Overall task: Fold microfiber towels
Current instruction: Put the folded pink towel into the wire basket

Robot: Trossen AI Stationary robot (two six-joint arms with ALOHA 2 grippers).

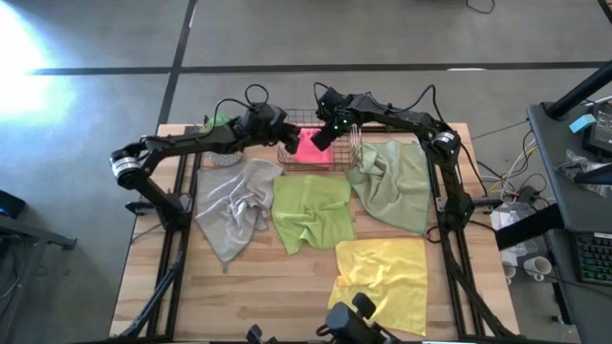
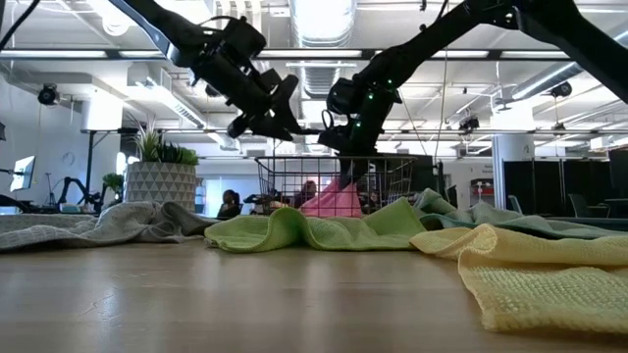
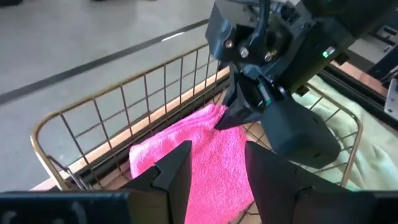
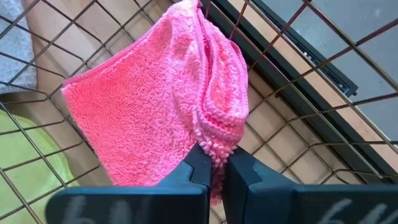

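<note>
A hot pink towel [image 1: 308, 146] sits folded inside the copper wire basket [image 1: 287, 158] at the table's far middle. My right gripper [image 4: 214, 168] is shut on it, just below the basket's rim. My left gripper [image 3: 217, 180] hovers open just left of it, fingers over the pink towel [image 3: 186, 155] without touching. On the table in front lie a crumpled grey towel [image 1: 234, 205], a lime green towel [image 1: 311, 212], a pale sage green towel [image 1: 397, 182] and a yellow towel [image 1: 387, 277] at the near right. My right gripper pinches a bunched, hemmed edge [image 4: 214, 146] of the pink towel between its two fingers, several layers together. The fingers slant down from the table's right and far side. The towel hangs below them like a tent [image 2: 332, 201], its lower part resting in the basket.
A potted plant [image 2: 162, 181] stands at the table's far left corner. The basket's wire walls [image 3: 124, 84] ring my right gripper's fingertips closely. The sage towel's edge lies against the basket's right side. A camera mount [image 1: 354, 325] sits at the near edge. A person [image 2: 233, 203] shows far behind.
</note>
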